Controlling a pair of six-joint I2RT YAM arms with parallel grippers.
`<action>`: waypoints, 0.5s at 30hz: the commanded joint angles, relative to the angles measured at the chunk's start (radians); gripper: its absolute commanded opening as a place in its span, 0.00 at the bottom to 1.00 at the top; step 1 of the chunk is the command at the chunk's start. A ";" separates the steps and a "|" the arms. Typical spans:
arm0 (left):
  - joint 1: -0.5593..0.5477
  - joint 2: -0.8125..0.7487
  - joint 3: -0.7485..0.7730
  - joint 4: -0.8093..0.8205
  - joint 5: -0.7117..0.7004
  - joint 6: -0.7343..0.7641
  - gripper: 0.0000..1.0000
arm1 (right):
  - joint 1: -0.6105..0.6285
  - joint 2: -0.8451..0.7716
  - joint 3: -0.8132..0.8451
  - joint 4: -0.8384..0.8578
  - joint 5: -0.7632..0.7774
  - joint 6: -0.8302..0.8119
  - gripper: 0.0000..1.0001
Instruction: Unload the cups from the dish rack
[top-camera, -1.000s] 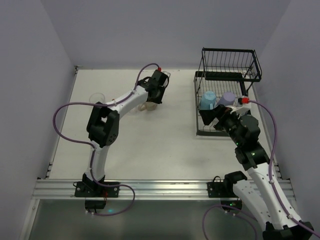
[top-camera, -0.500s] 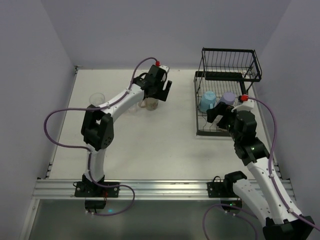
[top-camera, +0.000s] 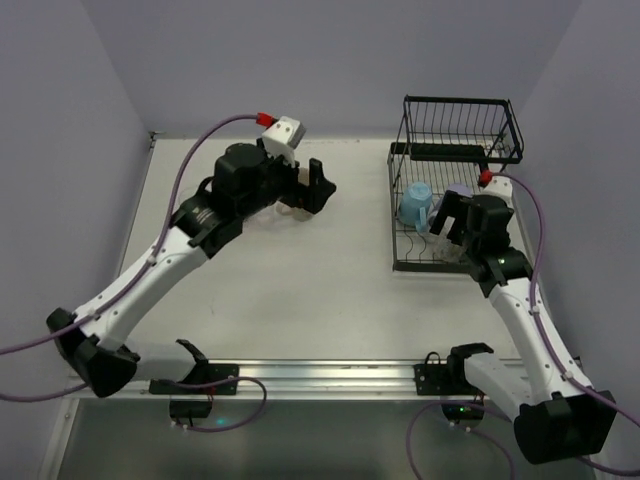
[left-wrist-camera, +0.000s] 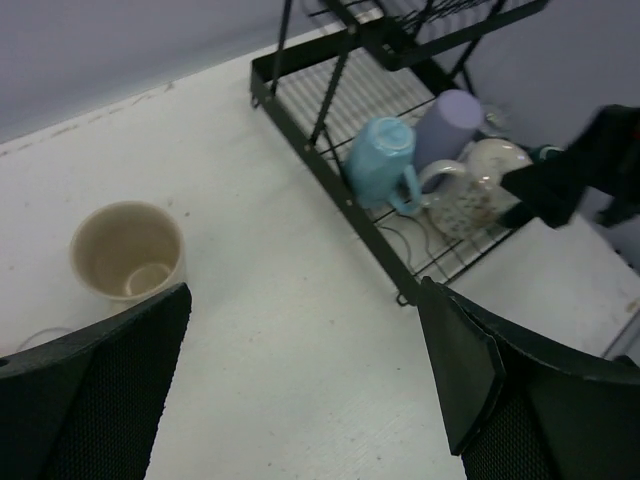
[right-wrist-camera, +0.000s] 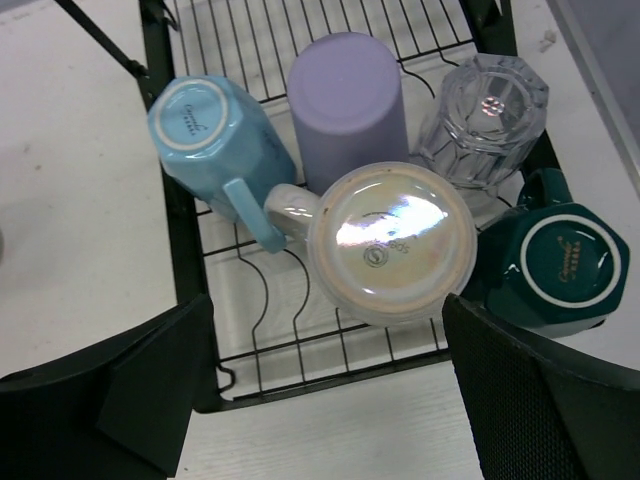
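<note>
The right gripper hung fully open and empty above the white mug in the dish rack. The left gripper was likewise open and empty, the beige cup at its 10 o'clock. Risk: the closely packed lavender cup and clear glass at 12 o'clock could snag a descending finger.

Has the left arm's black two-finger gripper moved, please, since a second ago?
Yes. In the top view the left gripper has lifted off the beige cup, jaws open, high above the table.
</note>
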 joint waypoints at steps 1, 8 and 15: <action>-0.008 -0.175 -0.178 0.121 0.165 -0.042 1.00 | -0.033 0.046 0.067 -0.046 0.027 -0.099 0.99; -0.008 -0.454 -0.402 0.111 0.167 -0.012 1.00 | -0.083 0.146 0.131 -0.098 -0.046 -0.202 0.99; -0.009 -0.554 -0.557 0.163 0.170 0.001 1.00 | -0.127 0.235 0.185 -0.158 -0.153 -0.320 0.99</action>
